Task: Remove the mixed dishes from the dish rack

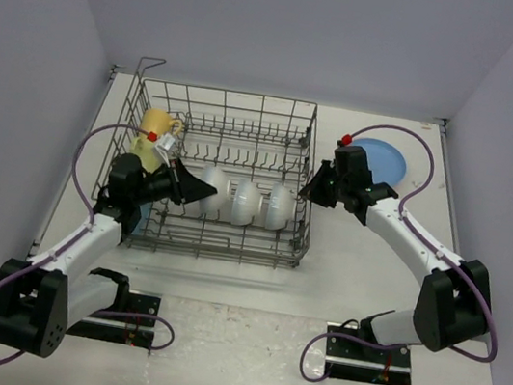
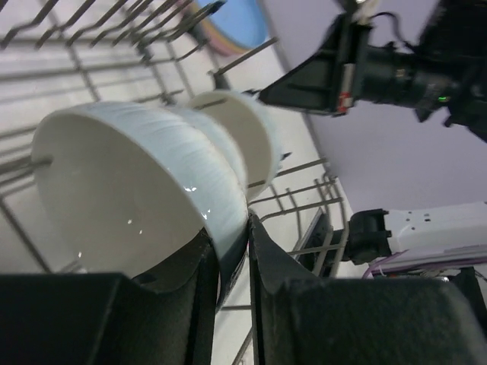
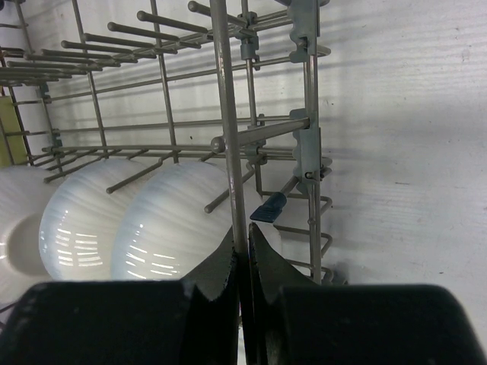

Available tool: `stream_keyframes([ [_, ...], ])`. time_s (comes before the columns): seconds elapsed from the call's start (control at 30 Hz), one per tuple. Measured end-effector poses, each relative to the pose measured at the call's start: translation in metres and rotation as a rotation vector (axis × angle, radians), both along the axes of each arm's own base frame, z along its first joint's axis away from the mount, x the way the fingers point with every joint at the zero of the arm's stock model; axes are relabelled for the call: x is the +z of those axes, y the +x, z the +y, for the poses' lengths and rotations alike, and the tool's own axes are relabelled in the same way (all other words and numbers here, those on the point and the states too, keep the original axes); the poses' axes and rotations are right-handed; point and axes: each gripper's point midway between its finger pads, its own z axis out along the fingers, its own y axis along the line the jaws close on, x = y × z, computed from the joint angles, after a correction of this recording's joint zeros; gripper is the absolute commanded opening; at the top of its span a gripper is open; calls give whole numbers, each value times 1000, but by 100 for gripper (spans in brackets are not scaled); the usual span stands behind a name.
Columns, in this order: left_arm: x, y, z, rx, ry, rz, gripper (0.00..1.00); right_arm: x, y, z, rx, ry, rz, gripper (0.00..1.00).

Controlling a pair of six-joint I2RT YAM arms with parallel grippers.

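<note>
The grey wire dish rack stands mid-table. Three white bowls stand on edge in its front row: left, middle, right. A yellow mug sits at the rack's left side. My left gripper is shut on the rim of the left bowl, as its wrist view shows. My right gripper is shut on a wire of the rack's right wall, right next to the right bowl. A blue plate lies on the table right of the rack.
White walls close in the table on the left, back and right. A bit of light blue shows under my left arm by the rack's left front corner. The rack's upright tines stand behind the bowls.
</note>
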Motion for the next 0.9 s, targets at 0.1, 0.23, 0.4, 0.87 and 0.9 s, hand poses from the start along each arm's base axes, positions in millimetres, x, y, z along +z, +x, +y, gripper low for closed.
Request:
stream_keyframes([
  [0.1, 37, -1, -8, -59, -46, -129, 0, 0, 0, 0, 1, 0, 0, 0],
  [0.23, 47, -4, -11, -88, -59, -159, 0, 2, 1, 1, 4, 4, -4, 0],
  [0.4, 66, 1, -9, -85, -43, -199, 0, 1, 2, 1, 6, 3, -1, 0],
  [0.87, 101, 15, -4, -55, 38, -315, 0, 0, 5, -13, -37, -53, 25, 40],
  [0.9, 103, 17, -4, -47, 54, -320, 0, 1, 5, -16, -41, -62, 26, 50],
])
